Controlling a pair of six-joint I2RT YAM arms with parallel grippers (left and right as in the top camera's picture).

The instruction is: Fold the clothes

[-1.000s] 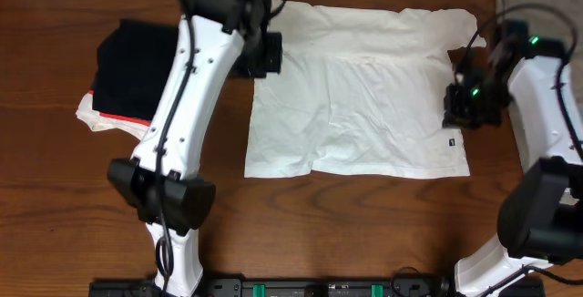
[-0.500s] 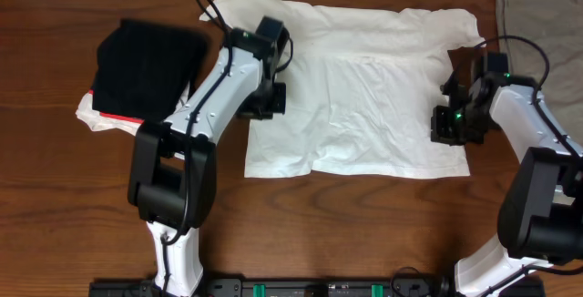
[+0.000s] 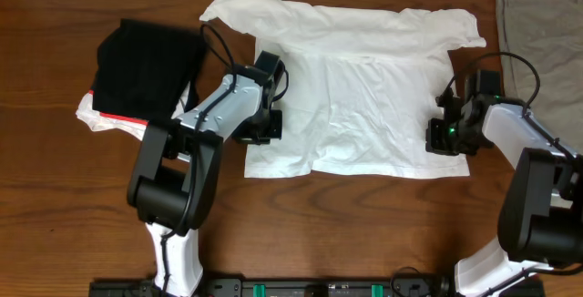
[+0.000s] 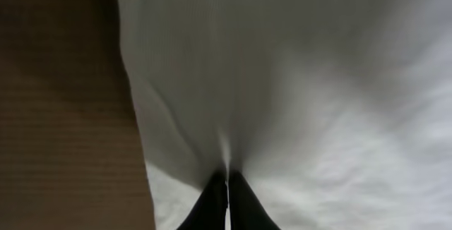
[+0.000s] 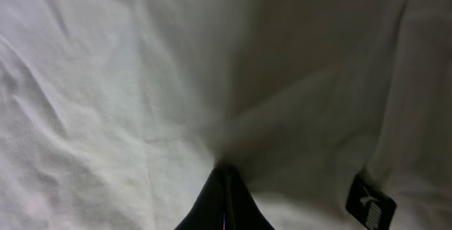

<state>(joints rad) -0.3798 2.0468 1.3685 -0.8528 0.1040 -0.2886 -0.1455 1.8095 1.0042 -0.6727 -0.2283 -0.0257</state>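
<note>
The white T-shirt (image 3: 355, 87) lies spread flat on the wooden table, its lettering not visible. My left gripper (image 3: 260, 128) sits at the shirt's left side edge, low on the body. In the left wrist view it (image 4: 227, 177) is shut, and the cloth (image 4: 296, 82) puckers into its tips. My right gripper (image 3: 444, 138) sits at the right side edge near the hem. Its jaws (image 5: 224, 170) are shut too, with creases of the shirt (image 5: 106, 117) running into them. The black hem tag (image 5: 371, 203) lies just right of it.
A folded black garment (image 3: 146, 65) with a red edge lies at the left, over a bit of white cloth (image 3: 91, 119). An olive-grey cloth (image 3: 537, 33) lies at the far right. Bare wood (image 3: 319, 224) runs in front of the shirt.
My left arm has swung from the shirt's upper left corner to its lower left side edge. My right gripper has slid a little toward the hem and inward.
</note>
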